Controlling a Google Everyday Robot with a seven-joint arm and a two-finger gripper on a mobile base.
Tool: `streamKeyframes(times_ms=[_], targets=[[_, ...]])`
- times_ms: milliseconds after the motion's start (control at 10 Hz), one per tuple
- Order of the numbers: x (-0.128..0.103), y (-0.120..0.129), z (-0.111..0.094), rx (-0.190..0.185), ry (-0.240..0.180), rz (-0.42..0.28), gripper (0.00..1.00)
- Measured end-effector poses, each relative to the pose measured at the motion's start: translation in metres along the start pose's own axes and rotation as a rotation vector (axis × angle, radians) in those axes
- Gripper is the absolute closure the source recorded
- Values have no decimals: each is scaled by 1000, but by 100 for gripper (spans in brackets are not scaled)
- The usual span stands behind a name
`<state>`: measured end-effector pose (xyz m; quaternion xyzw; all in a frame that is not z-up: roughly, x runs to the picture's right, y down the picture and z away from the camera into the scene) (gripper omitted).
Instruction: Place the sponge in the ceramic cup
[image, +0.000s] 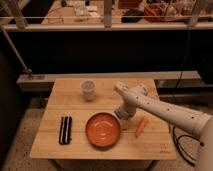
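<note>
The ceramic cup (88, 89) is a small pale round cup standing upright at the back middle of the wooden table (50, 105). My white arm reaches in from the right. Its gripper (123, 113) hangs low over the table, just right of the orange plate's (103, 129) back edge and to the front right of the cup. The sponge does not show; it is hidden or out of view.
A black-and-white striped oblong object (65, 130) lies at the front left. An orange carrot-like piece (141, 126) lies right of the plate, under my arm. A dark counter with railing runs behind the table. Bare floor shows to the left.
</note>
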<state>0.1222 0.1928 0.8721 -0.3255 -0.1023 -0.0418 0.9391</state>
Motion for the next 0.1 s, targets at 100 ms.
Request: streamKeyframes(times_ms=[100], targets=[[0,0,0,0,0,-1,46]])
